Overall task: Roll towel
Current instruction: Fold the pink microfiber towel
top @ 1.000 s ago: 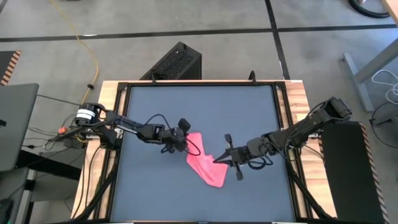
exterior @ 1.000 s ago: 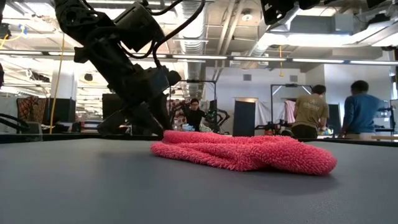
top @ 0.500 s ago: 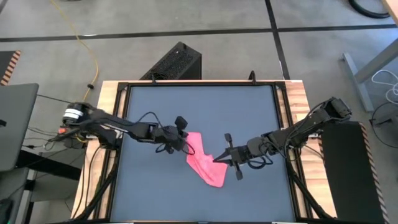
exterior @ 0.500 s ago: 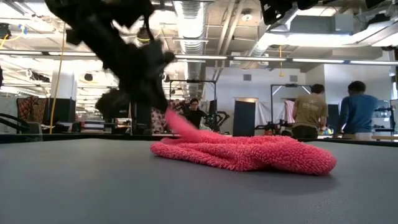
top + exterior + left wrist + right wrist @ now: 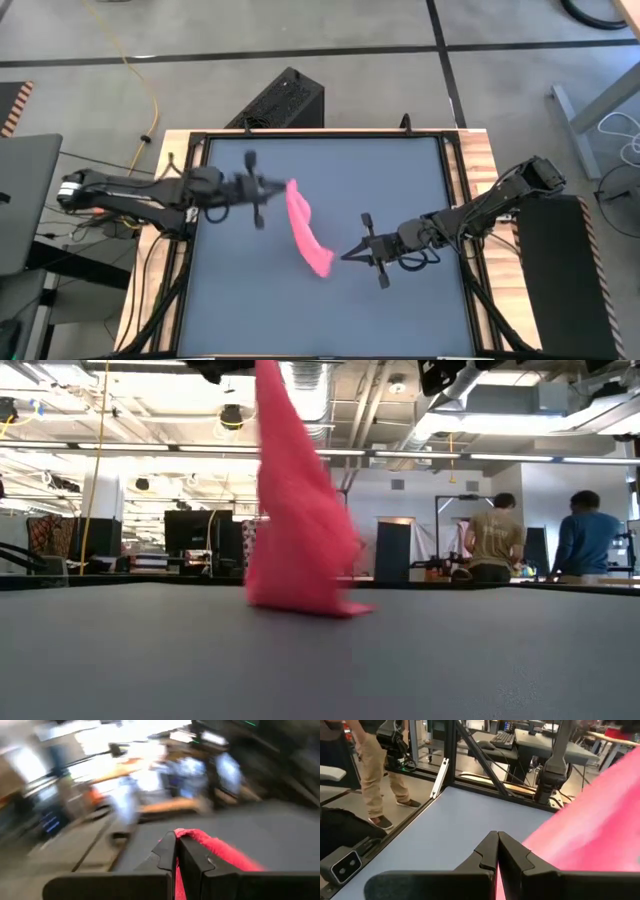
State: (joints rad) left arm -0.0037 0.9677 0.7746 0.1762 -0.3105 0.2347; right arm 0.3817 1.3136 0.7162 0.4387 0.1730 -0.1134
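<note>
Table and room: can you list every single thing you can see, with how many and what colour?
towel: one, bright pink, lifted by one end over the middle of the table, its lower end touching the top
table: one, dark grey top with a wooden edge, in the middle
box: one, black, on the floor behind the table
cable: one, yellow, on the floor behind the left side
people: two standing far off in the room, backs turned, one in olive, one in blue
left claw: one, dark, shut on the towel's top end
right claw: one, dark, shut, high over the table next to the towel's lower end
</note>
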